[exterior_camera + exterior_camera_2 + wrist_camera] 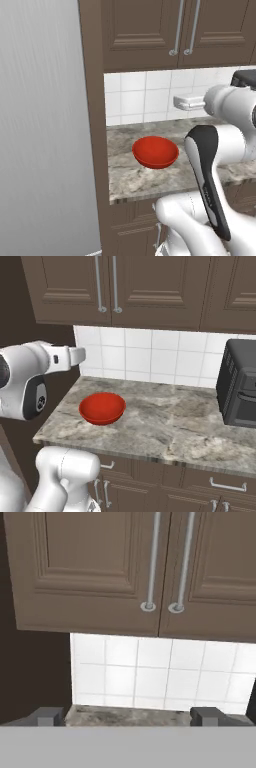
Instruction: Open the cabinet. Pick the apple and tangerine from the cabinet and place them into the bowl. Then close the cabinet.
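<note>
The cabinet [95, 567] hangs above the counter with both raised-panel doors shut; its two silver bar handles [152, 562] meet at the centre seam. It also shows in the base views, the cabinet [145, 30] from the left and the cabinet [75, 286] from the right. The red bowl [155, 152] stands empty on the marble counter, also seen as the bowl [102, 408]. My gripper [129, 717] is open, holds nothing, and points at the doors' lower edge and the tiles from some way off. The apple and tangerine are hidden.
A dark toaster oven [239, 383] stands at the counter's right end. A tall grey panel [45, 125] and a brown side wall [92, 125] close off the left. White tiles [150, 356] back the counter [165, 421], with base cabinets [200, 481] below.
</note>
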Motion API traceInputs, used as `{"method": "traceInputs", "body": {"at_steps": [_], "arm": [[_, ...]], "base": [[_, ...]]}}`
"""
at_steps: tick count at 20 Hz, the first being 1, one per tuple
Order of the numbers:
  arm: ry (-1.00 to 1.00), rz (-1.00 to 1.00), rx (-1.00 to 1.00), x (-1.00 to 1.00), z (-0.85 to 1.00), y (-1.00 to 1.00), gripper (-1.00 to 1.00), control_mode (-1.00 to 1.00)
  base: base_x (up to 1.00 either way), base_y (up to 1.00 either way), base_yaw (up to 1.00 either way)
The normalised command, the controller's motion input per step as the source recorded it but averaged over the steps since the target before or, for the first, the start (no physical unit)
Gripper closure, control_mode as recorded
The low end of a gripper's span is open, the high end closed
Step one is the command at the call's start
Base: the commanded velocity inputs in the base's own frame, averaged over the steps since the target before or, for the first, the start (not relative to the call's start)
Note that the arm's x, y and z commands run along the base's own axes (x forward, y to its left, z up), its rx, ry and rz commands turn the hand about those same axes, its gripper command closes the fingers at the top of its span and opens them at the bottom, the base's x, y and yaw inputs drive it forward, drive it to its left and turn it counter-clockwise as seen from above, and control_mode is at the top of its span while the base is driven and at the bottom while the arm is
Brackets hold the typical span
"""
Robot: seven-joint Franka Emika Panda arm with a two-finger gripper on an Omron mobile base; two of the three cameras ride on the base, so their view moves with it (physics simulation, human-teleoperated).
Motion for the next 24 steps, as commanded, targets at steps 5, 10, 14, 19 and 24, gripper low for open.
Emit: {"method": "traceInputs", "body": {"at_steps": [5, 10, 14, 19, 24], "arm": [[-0.34, 0.0, 0.0, -0.37, 0.24, -0.01, -1.0, -1.0], [-0.01, 0.0, 0.0, 0.0, 0.0, 0.0, -1.0, -1.0], [-0.1, 0.0, 0.0, 0.0, 0.12, -0.05, -1.0, -1.0], [-0.21, 0.0, 0.01, -0.02, 0.27, -0.17, -1.0, -1.0], [-0.21, 0.0, 0.02, 0.0, 0.29, -0.23, -1.0, -1.0]], "base": [[0.0, 0.0, 0.0], [0.0, 0.0, 0.0], [0.0, 0.0, 0.0], [0.0, 0.0, 0.0], [0.0, 0.0, 0.0]]}}
